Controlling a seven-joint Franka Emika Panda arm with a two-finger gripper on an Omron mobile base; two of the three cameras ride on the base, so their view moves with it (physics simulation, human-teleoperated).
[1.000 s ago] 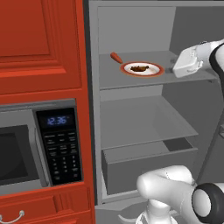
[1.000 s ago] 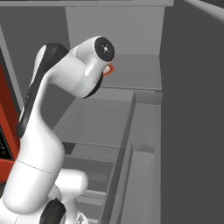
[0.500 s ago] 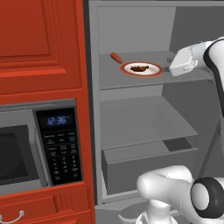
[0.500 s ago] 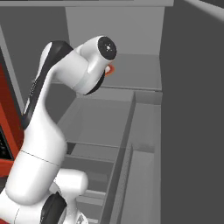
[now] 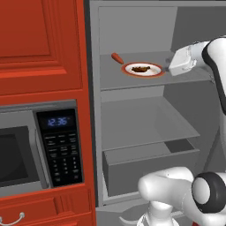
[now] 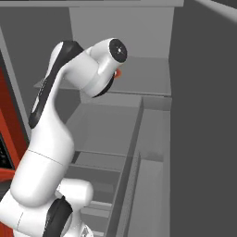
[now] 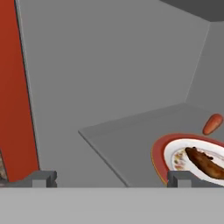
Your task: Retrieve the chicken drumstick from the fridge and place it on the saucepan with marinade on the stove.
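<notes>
The fridge (image 5: 145, 132) stands open beside a red cabinet (image 5: 42, 48) with a black-fronted microwave (image 5: 39, 150) set into it below. On the fridge's upper shelf (image 5: 132, 81) sits a white orange-rimmed plate (image 5: 143, 69), and the chicken drumstick (image 5: 141, 69), a small dark brown lump, lies on the middle of that plate. Just behind the plate to its left, a short orange stick (image 5: 117, 58) lies on the same shelf, close to the plate's rim but apart from the drumstick. The white arm reaches in from the right at shelf height, and the end effector (image 5: 167, 69) sits just beside the plate's right edge, at about the level of the plate; whether it touches the rim cannot be told from this side. In the hand view the two dark fingertips (image 7: 43, 178) stand wide apart at the bottom of the picture with nothing between them, so the end effector is released and grasps nothing. That view looks along the shelf: the plate (image 7: 159, 153) shows at lower right, with the drumstick (image 7: 204, 162) lying long and dark across its white centre, and the orange stick (image 7: 213, 124) lying further back near the fridge's rear wall. Below the upper shelf, the left base view shows a second bare grey shelf (image 5: 145, 123) and a grey drawer (image 5: 150, 165) under it. In the right base view the arm's elbow and wrist stand in front of the shelves, with a sliver of orange rim (image 6: 118, 74) peeking out beside the wrist.
</notes>
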